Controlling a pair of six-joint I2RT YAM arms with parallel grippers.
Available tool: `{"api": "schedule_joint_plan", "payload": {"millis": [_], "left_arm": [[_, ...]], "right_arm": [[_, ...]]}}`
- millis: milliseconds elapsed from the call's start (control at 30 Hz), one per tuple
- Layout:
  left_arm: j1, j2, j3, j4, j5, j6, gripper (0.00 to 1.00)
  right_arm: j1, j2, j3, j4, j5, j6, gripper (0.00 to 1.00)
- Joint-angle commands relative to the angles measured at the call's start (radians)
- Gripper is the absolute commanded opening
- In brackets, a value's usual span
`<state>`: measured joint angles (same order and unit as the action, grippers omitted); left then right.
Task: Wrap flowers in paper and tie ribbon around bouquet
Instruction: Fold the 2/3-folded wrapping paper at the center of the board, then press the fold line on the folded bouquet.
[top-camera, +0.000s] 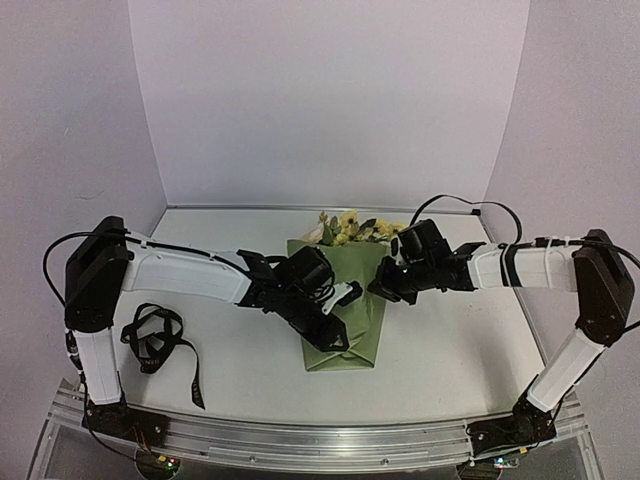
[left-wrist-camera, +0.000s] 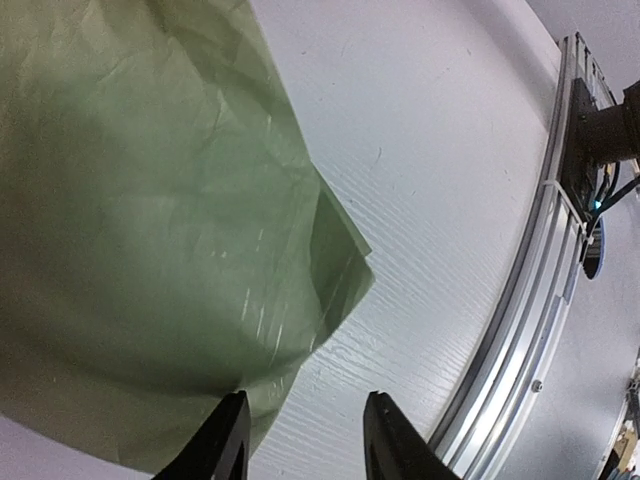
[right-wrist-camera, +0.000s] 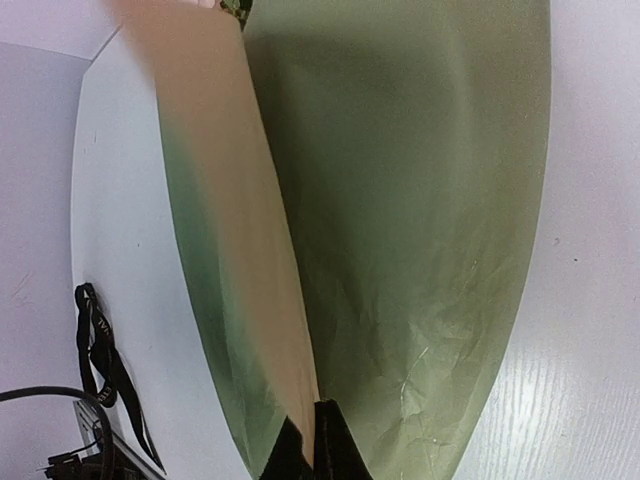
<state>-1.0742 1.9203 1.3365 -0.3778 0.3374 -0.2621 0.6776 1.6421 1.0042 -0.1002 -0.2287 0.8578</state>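
The paper (top-camera: 345, 310) lies folded over the flowers (top-camera: 352, 229) as an olive-green cone in the middle of the table; yellow blooms stick out at its far end. My right gripper (right-wrist-camera: 312, 432) is shut on the paper's edge (right-wrist-camera: 290, 350), whose tan-orange underside shows lifted in the right wrist view. My left gripper (left-wrist-camera: 302, 430) is open over the paper's near corner (left-wrist-camera: 330, 280); one finger is over the sheet and nothing sits between the jaws. The black ribbon (top-camera: 160, 345) lies bunched at the near left, also visible as a ribbon (right-wrist-camera: 105, 365) in the right wrist view.
A metal rail (top-camera: 320, 440) runs along the table's near edge, seen as a rail (left-wrist-camera: 540, 270) in the left wrist view. White walls enclose the table at the back and sides. Black cables loop from both arms.
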Motion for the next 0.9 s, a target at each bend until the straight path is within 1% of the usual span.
{"api": "schedule_joint_plan", "payload": {"millis": [0,67,167,267,467,667,867], "left_arm": [[-0.004,-0.149,-0.06,0.061,-0.003,-0.017,0.45],[-0.002,-0.176,-0.101,0.091,-0.015,-0.034,0.44],[-0.001,-0.182,-0.138,0.11,-0.035,-0.046,0.37],[0.004,-0.169,-0.172,0.14,-0.029,-0.06,0.28],[0.018,-0.1,-0.196,0.2,-0.01,-0.072,0.16],[0.024,-0.029,-0.194,0.236,0.0,-0.073,0.09],[0.025,0.038,-0.184,0.266,0.014,-0.079,0.06]], "right_arm": [[-0.015,0.005,0.02,-0.022,0.028,-0.059,0.0],[-0.021,0.009,0.021,-0.035,0.031,-0.078,0.0],[-0.032,0.02,0.028,-0.052,0.029,-0.106,0.0],[-0.04,0.027,0.027,-0.068,0.036,-0.12,0.0],[-0.047,0.056,0.035,-0.083,0.024,-0.132,0.0],[-0.047,0.088,0.057,-0.119,0.043,-0.15,0.0],[-0.048,0.112,0.097,-0.174,0.061,-0.163,0.0]]}}
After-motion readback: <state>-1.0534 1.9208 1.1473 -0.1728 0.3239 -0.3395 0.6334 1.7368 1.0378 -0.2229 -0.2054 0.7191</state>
